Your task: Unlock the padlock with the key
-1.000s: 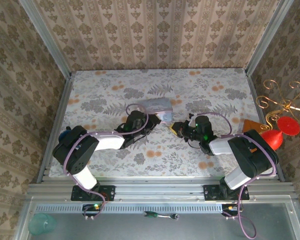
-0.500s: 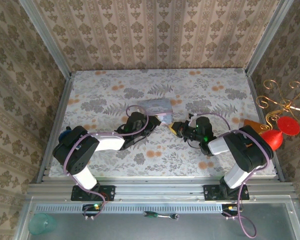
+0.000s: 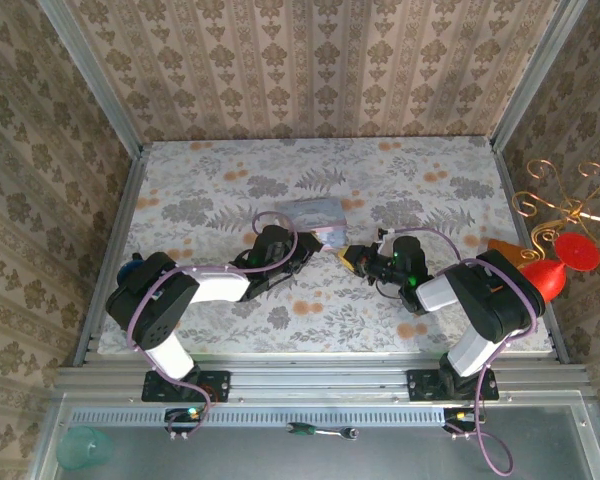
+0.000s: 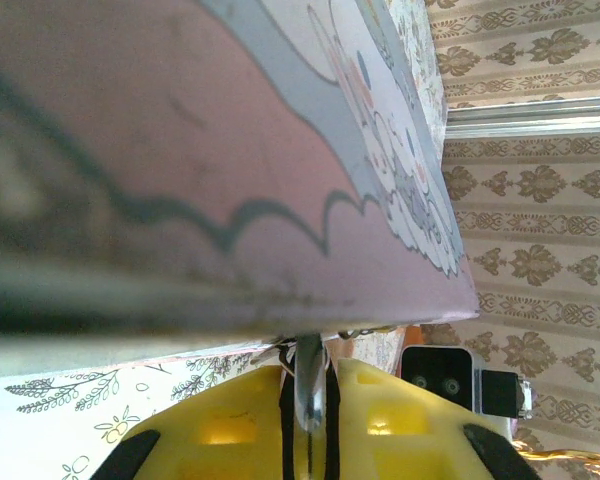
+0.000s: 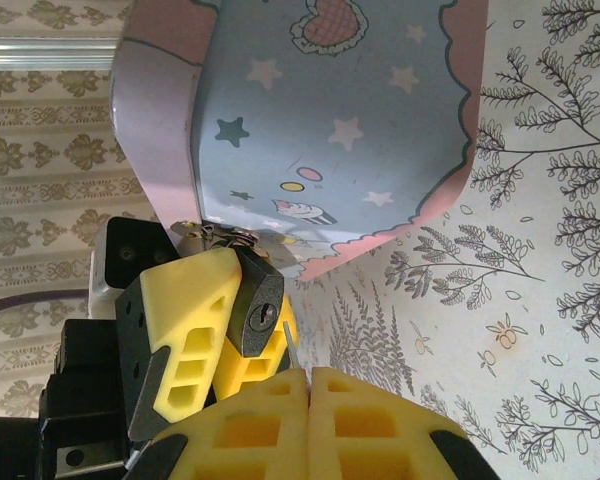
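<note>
The small black padlock [image 5: 257, 298] hangs from the hasp of the pastel tin [image 5: 330, 120], its keyhole facing my right wrist camera. My left gripper [image 3: 306, 247] is shut on the padlock, one yellow finger [image 5: 185, 320] on each side of it. In the left wrist view the padlock [image 4: 309, 385] shows as a thin dark metal edge between the pads, under the tin [image 4: 230, 180]. My right gripper [image 5: 309, 375] is shut on the key [image 5: 291, 350]. Its slim blade sticks out just below and to the right of the keyhole, outside the lock. In the top view the right gripper [image 3: 351, 256] faces the left one closely.
The tin [image 3: 315, 212] lies mid-table behind both grippers. Red funnel shapes [image 3: 552, 268] and a gold wire stand [image 3: 565, 205] sit beyond the right wall. A green-handled tool [image 3: 318, 432] and a teal cup [image 3: 80, 447] lie on the near ledge.
The right arm's forearm has shifted slightly, and its gripper with the key stays close to the padlock. The left arm has kept still.
</note>
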